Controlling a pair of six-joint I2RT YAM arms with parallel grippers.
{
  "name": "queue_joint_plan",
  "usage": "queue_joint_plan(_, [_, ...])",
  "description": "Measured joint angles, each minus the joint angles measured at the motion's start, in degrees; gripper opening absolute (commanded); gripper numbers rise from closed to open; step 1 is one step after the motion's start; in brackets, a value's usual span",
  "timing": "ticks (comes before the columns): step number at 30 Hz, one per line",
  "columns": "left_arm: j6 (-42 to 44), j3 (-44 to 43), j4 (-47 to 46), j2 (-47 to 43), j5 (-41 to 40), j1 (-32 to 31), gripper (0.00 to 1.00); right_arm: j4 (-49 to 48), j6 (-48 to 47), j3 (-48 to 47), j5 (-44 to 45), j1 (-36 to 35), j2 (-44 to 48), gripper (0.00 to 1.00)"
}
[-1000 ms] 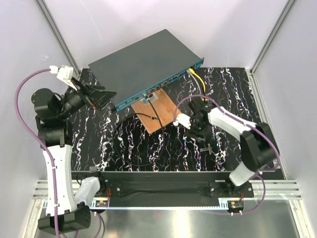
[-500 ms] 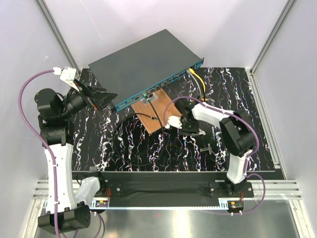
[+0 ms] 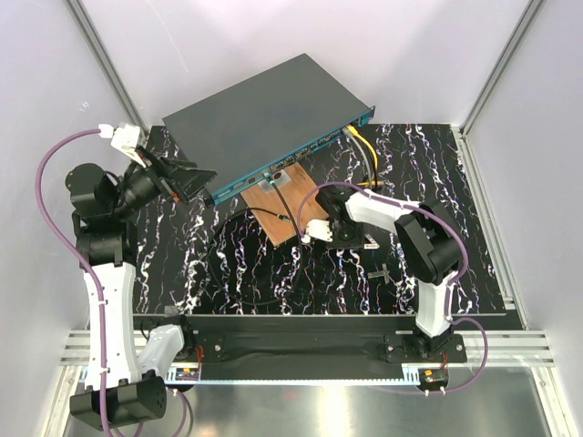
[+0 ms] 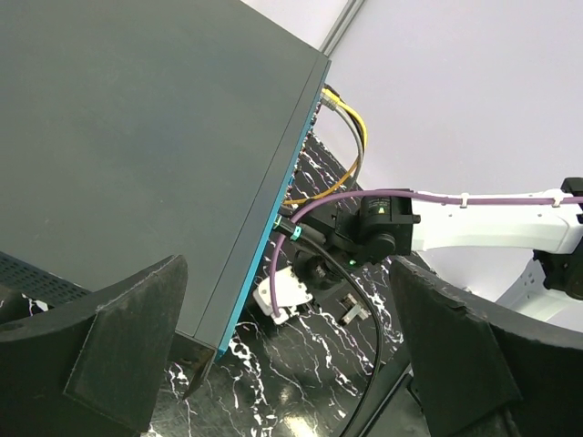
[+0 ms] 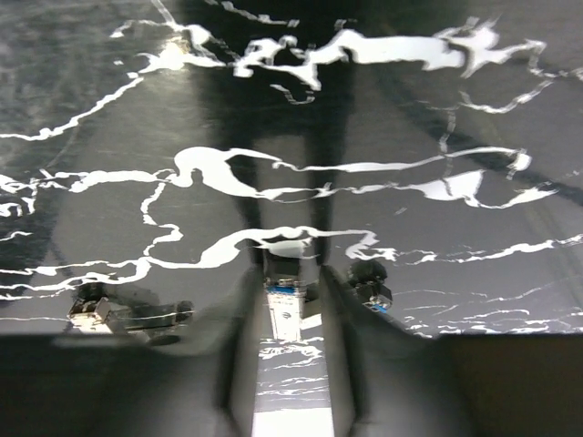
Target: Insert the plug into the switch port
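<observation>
The switch is a flat dark grey box with a teal port face, lying at an angle at the back. My left gripper hovers wide open by its left corner and holds nothing. My right gripper points down at the marbled mat, in front of the switch's port face. In the right wrist view a small metallic plug with a blue end lies on the mat between the two fingers. The jaws stand narrow around it, with thin gaps still showing. From above, the wrist hides this plug.
A copper-brown board lies just left of the right gripper, with a black cable looping across it. Yellow cables hang from the switch's right end. Two other small plugs lie either side of the right fingers.
My right arm has swung left toward the copper board and come down over the plug, and its jaws have narrowed. The left arm has barely shifted.
</observation>
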State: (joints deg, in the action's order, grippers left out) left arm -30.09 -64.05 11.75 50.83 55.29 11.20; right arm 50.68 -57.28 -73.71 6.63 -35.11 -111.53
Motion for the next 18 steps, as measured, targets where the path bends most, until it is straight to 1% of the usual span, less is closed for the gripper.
queue_joint_plan(1, [-0.15,0.00,-0.11,0.00,0.00,0.00,0.99,0.24,0.02,0.11,-0.04,-0.13,0.00,0.21])
queue_joint_plan(5, [-1.03,0.00,-0.96,0.00,-0.04,0.00,0.99,0.22,0.74,0.39,-0.15,-0.37,0.22,0.12])
queue_joint_plan(7, [-1.70,0.00,-1.40,0.00,-0.13,0.00,0.99,0.22,1.51,1.16,-0.90,-0.35,1.31,0.01])
queue_joint_plan(11, [-3.34,-0.09,-2.60,0.20,-0.37,0.00,0.99,1.90,3.52,2.19,-3.72,-0.24,6.36,0.00])
queue_joint_plan(14, [-4.59,-0.57,-3.19,0.68,-0.50,-0.02,0.99,3.34,5.35,2.01,-7.48,0.83,13.16,0.00])
queue_joint_plan(18, [-7.54,-0.85,-6.38,0.85,-0.92,-0.04,0.99,7.17,9.42,-2.10,-16.24,6.71,22.12,0.00])
